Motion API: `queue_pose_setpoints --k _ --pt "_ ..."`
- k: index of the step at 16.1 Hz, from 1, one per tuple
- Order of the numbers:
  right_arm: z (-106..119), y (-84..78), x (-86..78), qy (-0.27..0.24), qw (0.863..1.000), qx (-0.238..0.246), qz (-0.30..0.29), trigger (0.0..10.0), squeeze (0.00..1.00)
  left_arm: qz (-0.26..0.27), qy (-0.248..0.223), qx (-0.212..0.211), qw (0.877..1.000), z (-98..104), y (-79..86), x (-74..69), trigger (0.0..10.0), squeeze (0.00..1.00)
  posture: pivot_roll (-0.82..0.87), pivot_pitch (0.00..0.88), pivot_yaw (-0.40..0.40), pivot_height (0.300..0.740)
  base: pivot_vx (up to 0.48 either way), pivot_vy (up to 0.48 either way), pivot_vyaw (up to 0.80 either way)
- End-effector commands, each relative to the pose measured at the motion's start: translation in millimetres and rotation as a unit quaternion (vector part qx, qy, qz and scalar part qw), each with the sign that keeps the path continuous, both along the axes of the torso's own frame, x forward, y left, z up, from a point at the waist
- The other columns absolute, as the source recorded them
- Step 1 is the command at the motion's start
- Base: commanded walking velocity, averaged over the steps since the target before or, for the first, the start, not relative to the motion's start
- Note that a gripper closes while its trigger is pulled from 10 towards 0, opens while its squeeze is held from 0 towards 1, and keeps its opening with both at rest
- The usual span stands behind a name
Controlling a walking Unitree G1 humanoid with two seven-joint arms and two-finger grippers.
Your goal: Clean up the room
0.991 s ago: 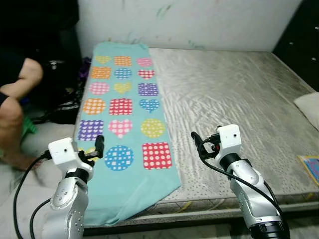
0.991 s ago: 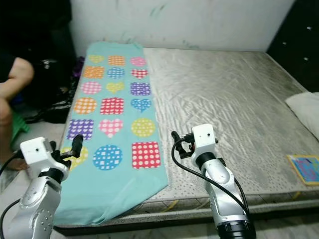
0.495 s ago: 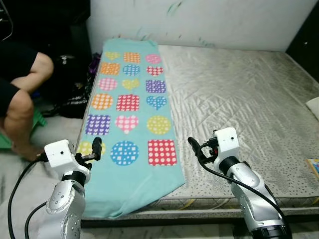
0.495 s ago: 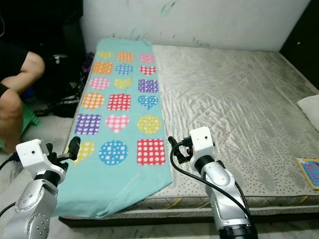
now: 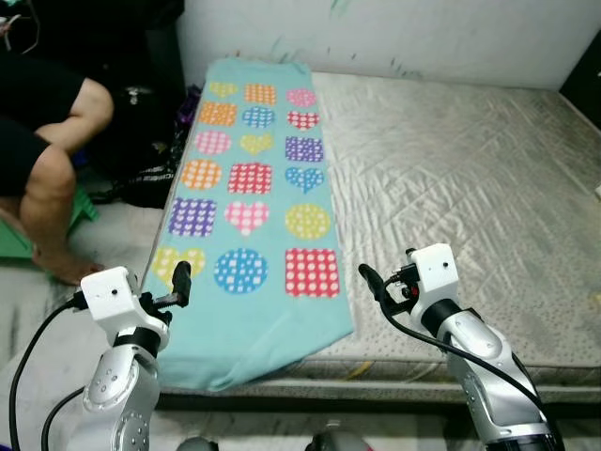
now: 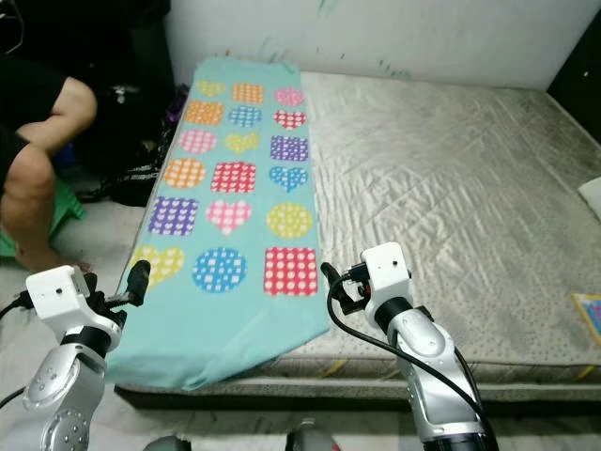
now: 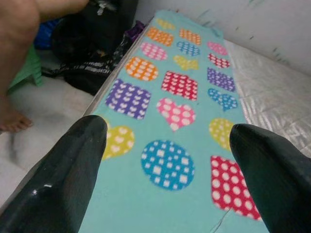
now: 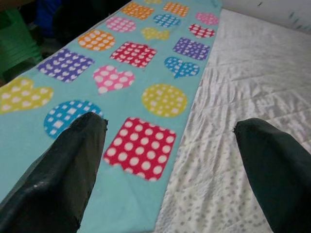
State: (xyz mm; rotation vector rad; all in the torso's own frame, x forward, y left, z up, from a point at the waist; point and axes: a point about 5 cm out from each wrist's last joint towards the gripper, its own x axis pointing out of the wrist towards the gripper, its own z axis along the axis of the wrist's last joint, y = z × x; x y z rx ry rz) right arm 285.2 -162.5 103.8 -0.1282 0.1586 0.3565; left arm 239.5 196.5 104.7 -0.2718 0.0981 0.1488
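— Item and location?
— Patterned blanket (image 5: 252, 202), spread flat along the mattress's (image 5: 451, 178) left edge, near end drooping over the front edge. Long axis runs from the front edge to the far wall.
— Pincers?
— Left pincer (image 5: 181, 280) open, empty, at the blanket's near left corner. Right pincer (image 5: 368, 279) open, empty, just beside its near right corner.
— Nearer arm?
— Judged equal; each faces one near corner.
— Other?
— A person's leg (image 5: 56, 178) left of the bed.

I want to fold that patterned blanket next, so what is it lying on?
The turquoise blanket lies flat along the left strip of the bare grey mattress, its near end hanging over the front edge. Whatever is beneath the cloth is covered.
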Motion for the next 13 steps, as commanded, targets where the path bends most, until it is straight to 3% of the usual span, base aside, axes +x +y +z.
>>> queue_pose_setpoints --k 1,5,13 --pt "-0.9 -4.4 -1.2 0.005 1.0 -0.004 -0.001 10.0 0.0 0.006 0.001 0.005 1.0 0.8 0.7 -1.5 10.0 0.0 -0.06 0.133 -0.07 0.647 0.0 0.0 0.0" --pt "0.3 -3.0 0.4 0.003 1.0 -0.01 0.013 10.0 0.0 0.017 -0.001 0.01 1.0 0.9 3.0 -1.2 10.0 0.0 -0.06 0.133 -0.072 0.647 0.0 0.0 0.0" --pt "3.8 -0.5 2.7 -0.002 0.999 -0.014 0.033 10.0 0.0 0.044 0.001 0.008 0.999 0.9 6.2 -1.4 10.0 0.0 -0.07 0.124 -0.087 0.598 0.0 0.0 0.0"
